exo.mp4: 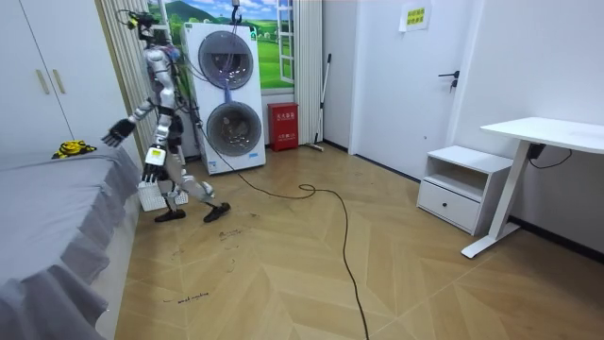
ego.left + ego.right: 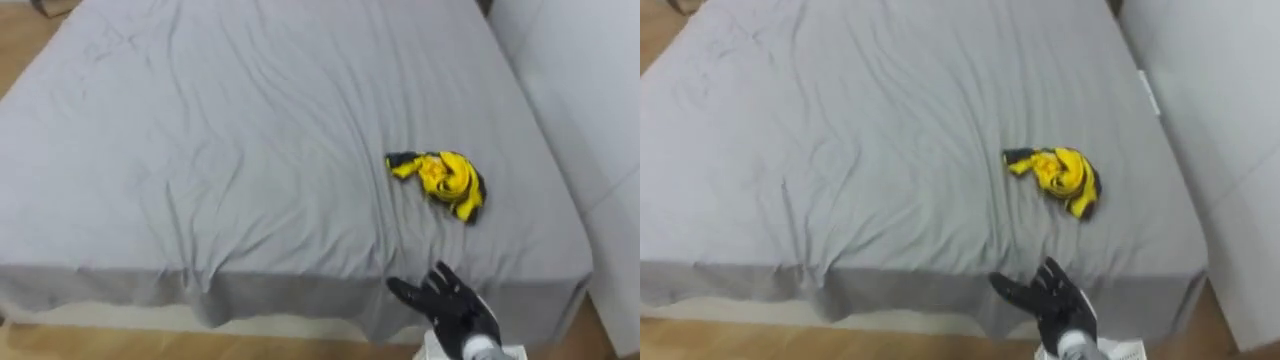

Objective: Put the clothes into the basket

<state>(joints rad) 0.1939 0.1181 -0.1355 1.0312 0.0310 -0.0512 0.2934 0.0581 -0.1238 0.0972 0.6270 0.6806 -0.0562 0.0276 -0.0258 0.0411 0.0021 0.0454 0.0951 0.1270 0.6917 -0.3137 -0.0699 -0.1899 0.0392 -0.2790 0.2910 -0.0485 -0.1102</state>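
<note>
Lying crumpled on the grey bedsheet (image 2: 200,150), the yellow-and-black garment (image 2: 440,180) is running diagonally, its dark tip pointing left and its other end pointing at the bed's near right corner. The right hand (image 2: 455,308) is hovering over the bed's edge just short of it, fingers spread. The robot is standing at the bedside on a wooden floor (image 1: 311,264), stacked washing machines (image 1: 226,94) behind it, with the left hand (image 1: 152,174) hanging low above a white basket (image 1: 152,195).

I see my right hand (image 2: 455,308), fingers spread, at the bed's (image 2: 200,150) near edge, near the crumpled yellow-and-black garment (image 2: 440,182).
</note>
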